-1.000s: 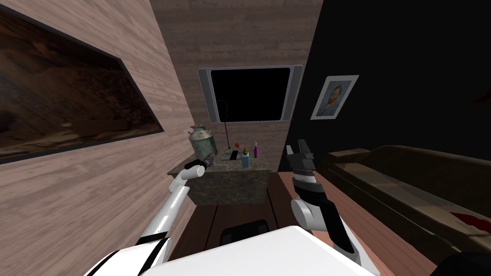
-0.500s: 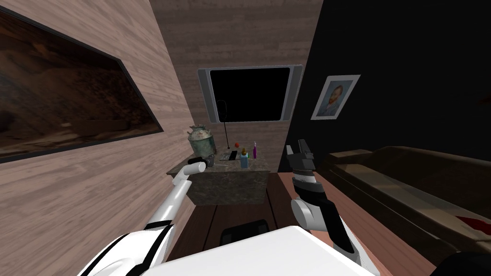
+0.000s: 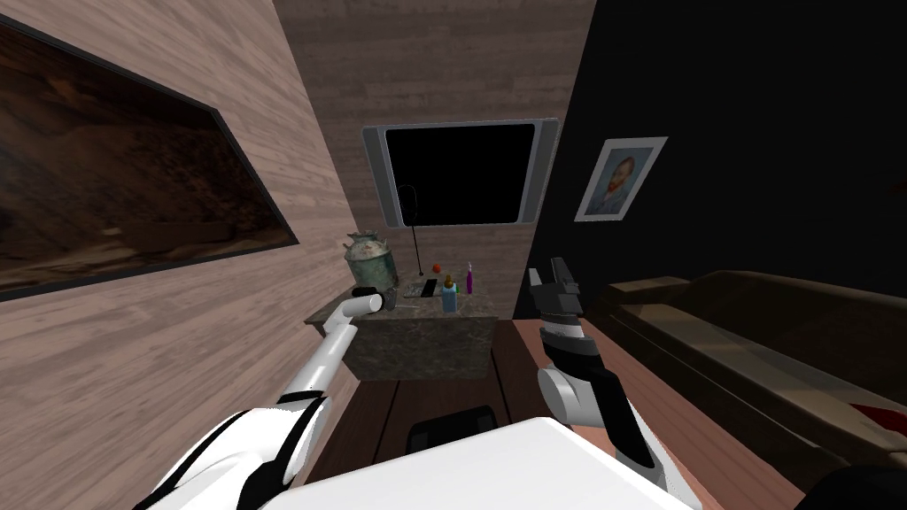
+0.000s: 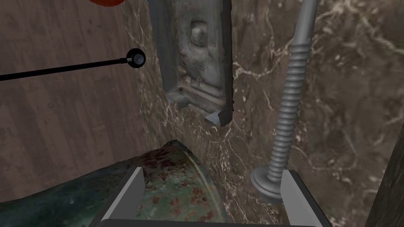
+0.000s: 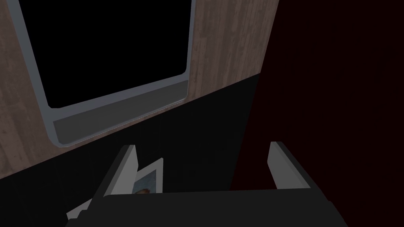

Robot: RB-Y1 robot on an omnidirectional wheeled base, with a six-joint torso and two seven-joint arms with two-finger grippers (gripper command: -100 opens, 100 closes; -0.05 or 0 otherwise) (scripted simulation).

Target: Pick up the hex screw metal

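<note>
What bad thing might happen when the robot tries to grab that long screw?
1. The screw lies beside one finger of the open left gripper, not between the two, so closing now would probably miss it or push it away.
2. The green jug looks to sit right at the fingers' gap; they might bump or pinch it instead.

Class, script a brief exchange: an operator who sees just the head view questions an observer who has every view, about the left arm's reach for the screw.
Operator: I'm at the table. Where exactly does the screw lie?
Observer: Flat on the marbled top, its head right beside one finger of the left pincer, not centred in the gap.
Operator: Is that pincer open?
Observer: Yes, its fingers stand apart and grip nothing.
</note>
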